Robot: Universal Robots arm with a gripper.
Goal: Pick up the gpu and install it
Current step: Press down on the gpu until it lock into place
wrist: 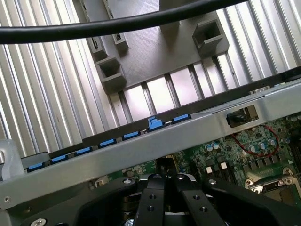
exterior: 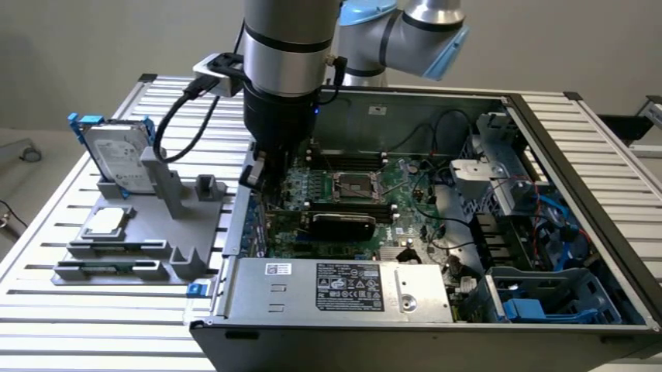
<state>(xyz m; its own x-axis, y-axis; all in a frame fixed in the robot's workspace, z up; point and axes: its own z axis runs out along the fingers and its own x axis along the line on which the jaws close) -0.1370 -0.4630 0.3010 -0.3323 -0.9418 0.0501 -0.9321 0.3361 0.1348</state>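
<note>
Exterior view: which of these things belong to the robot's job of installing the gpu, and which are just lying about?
Part of the job:
- gpu, inside the case
- pincer, shut, down inside the case
- open computer case
- motherboard

Just lying about:
- hard drive, standing in the grey rack
- processor chip, on the same rack

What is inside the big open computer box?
Inside the computer case is a green motherboard with a black gpu on it, wires, and a silver power supply. The robot's gripper reaches in. The power supply covers whatever lies beneath it.
</note>
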